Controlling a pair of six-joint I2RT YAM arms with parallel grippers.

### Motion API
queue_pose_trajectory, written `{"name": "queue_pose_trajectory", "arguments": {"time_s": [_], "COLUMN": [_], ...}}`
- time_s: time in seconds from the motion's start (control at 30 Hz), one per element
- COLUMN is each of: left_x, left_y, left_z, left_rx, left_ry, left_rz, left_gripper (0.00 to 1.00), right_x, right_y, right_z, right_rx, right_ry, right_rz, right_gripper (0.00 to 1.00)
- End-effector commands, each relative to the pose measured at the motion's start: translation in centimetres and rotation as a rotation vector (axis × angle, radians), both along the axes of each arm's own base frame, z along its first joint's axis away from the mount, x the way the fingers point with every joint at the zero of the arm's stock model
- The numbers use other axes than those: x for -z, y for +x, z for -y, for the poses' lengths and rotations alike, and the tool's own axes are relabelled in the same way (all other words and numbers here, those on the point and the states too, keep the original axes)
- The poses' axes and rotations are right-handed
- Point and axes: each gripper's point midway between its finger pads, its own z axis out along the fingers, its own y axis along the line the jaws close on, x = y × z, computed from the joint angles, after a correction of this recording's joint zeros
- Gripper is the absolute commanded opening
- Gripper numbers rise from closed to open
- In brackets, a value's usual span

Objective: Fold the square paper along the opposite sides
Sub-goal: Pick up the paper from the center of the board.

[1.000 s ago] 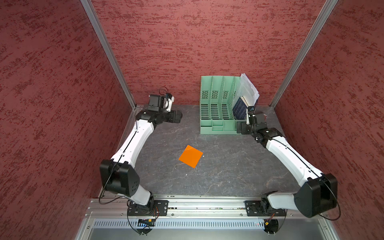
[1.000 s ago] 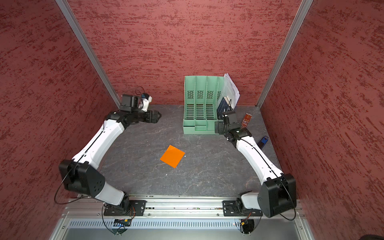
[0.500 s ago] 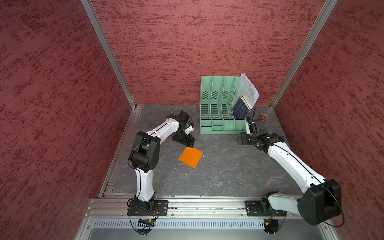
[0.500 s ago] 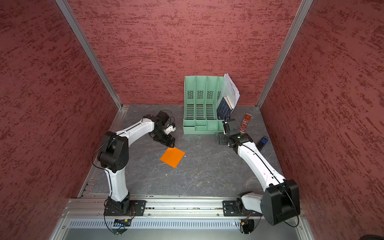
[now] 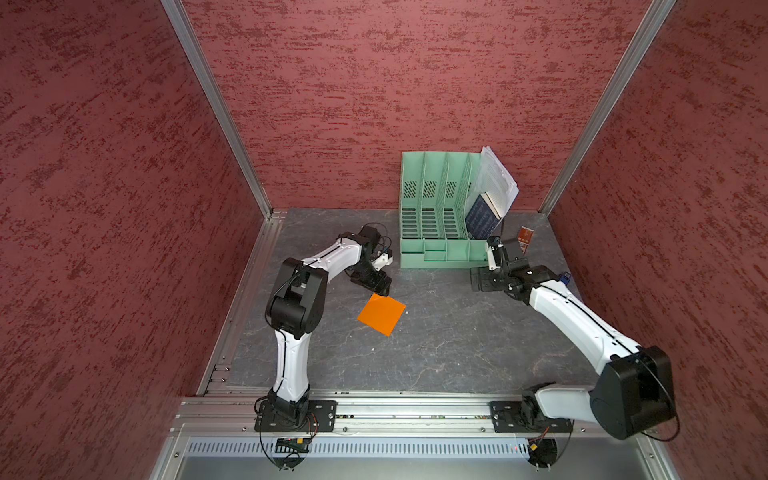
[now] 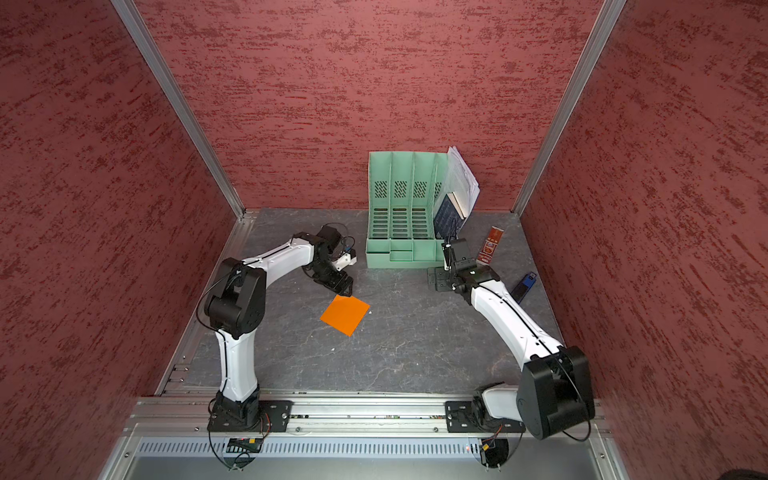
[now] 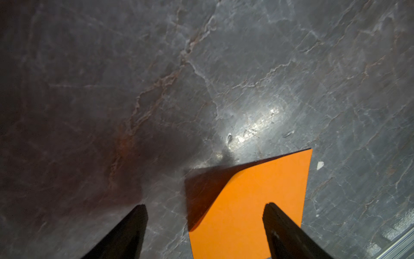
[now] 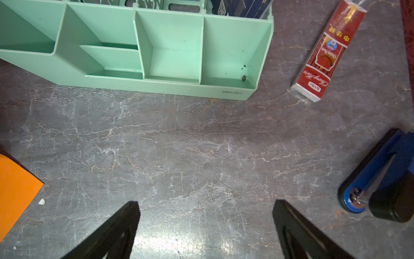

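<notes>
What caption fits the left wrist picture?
Open left end effector above an edge of the orange square paper on the grey table.

The right gripper (image 8: 207, 203) stands with its jaws spread wide. Its two black fingers (image 8: 116, 231) frame bare grey marbled tabletop (image 8: 201, 145). On the far side sits the mint-green desk organizer (image 8: 156, 86), with a dark blue book (image 8: 242, 6) standing in its right-hand part. Right of the organizer, apart from it, lies a red packet (image 8: 324, 53). Nearer, on the right, lies a blue stapler (image 8: 371, 179). At the left, one corner of the square paper (image 8: 15, 186) lies flat, with a white scrap (image 8: 41, 201) just beside it.
</notes>
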Motion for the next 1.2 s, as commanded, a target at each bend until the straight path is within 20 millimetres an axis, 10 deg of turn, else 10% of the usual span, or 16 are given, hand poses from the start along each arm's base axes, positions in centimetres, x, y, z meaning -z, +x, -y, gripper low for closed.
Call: {"name": "queue_pose_trajectory", "arguments": {"time_s": [0.0, 0.9, 1.07, 1.17], "left_x": [0.7, 2.9, 2.7, 2.6], "left_y": [-0.2, -3.1, -3.5, -3.5], "left_z": [0.7, -0.3, -0.2, 0.1], "left_rx": [0.032, 0.021, 0.019, 0.017], "left_ry": [-0.016, 0.079, 0.066, 0.052], "left_rz": [-0.004, -0.103, -0.117, -0.127], "left_gripper": [0.80, 0.32, 0.00, 0.00], "right_x": [-0.1, -0.1, 0.1, 0.1], "right_y": [0.4, 0.2, 0.2, 0.2], "right_z": [0.0, 0.6, 0.6, 0.6], "right_rx": [0.001, 0.018, 0.019, 0.017], "right_ry": [-0.008, -0.033, -0.036, -0.036], "right_rz": [0.017, 0.012, 0.011, 0.009], "right_gripper": [0.98, 0.98, 0.98, 0.98]}}
